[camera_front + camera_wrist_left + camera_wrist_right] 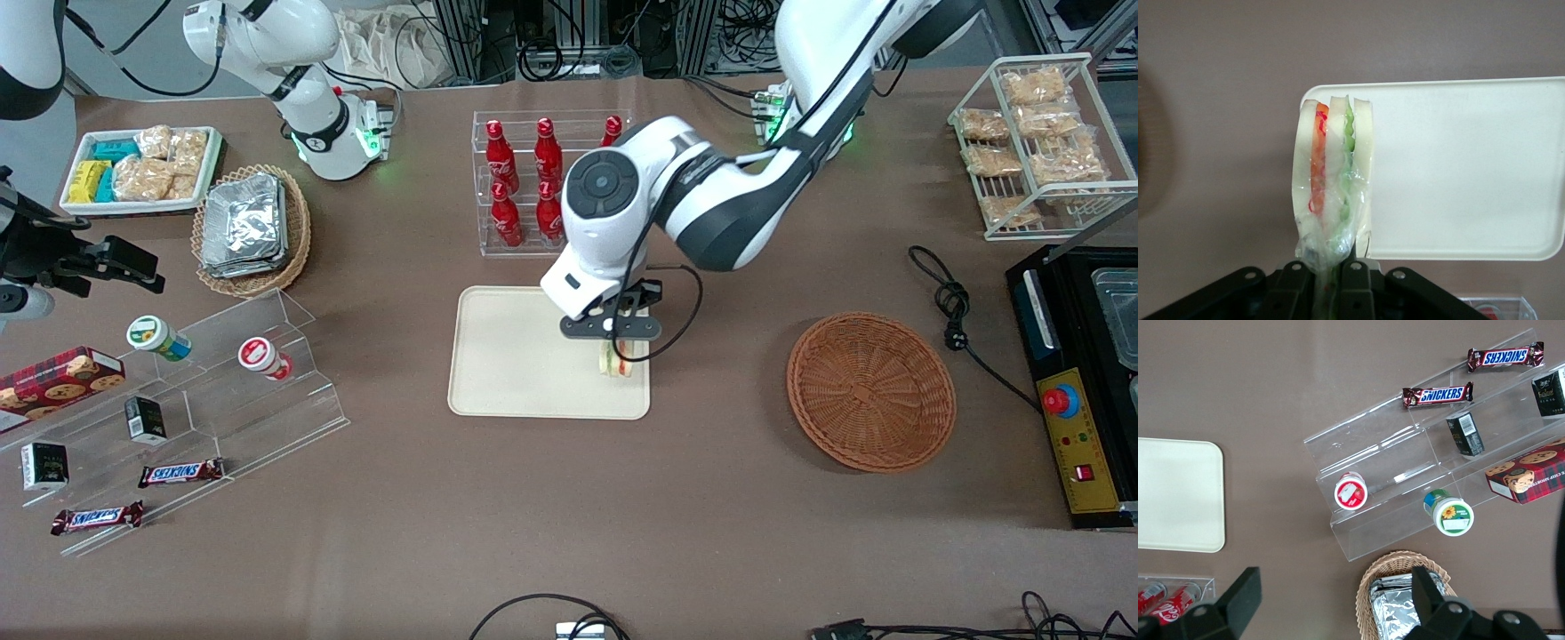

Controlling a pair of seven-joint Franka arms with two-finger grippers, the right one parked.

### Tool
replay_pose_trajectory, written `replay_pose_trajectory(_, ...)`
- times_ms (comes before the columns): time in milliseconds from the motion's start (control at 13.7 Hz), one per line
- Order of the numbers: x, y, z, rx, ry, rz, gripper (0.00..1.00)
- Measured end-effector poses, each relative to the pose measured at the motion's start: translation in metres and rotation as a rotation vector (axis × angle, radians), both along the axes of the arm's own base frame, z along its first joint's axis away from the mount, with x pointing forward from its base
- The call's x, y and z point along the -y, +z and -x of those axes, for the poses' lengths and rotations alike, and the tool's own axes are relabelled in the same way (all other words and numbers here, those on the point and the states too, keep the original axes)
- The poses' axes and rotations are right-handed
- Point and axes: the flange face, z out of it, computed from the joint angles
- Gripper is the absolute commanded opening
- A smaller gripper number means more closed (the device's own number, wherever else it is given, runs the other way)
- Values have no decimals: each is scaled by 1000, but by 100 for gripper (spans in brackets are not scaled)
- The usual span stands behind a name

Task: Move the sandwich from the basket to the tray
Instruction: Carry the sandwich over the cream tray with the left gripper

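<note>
Brown cloth covers the big table (551, 516), and lots of snacks sit around its edges. Near the middle lies the cream tray (516, 373), flat and bare so food can go on it. The left arm's gripper (620, 336) hangs well above the tray's end that is nearest the basket. Its two fingers (1353, 275) are squeezed nearly together on the wrapped tip of the sandwich (1331, 180), so the sandwich hangs straight down with its bread slices on edge. That hold keeps the orange and green filling from getting squashed. The sandwich is over that end of the tray, and its low end is still well above it. The round brown basket (871, 391) sits well apart, toward the working arm's end of the table, with nothing in it now. The next job, I think, is to let go gently so the sandwich tips onto the tray and not off its edge.
</note>
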Motion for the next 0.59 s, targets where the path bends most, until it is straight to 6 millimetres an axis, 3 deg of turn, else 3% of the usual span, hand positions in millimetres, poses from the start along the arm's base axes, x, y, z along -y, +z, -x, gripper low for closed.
replay_pose_trajectory(366, 17, -92, 2, -20, -10, 20, 0)
replay_pose_trajectory(585, 14, -126, 5, -19, -21, 10, 4)
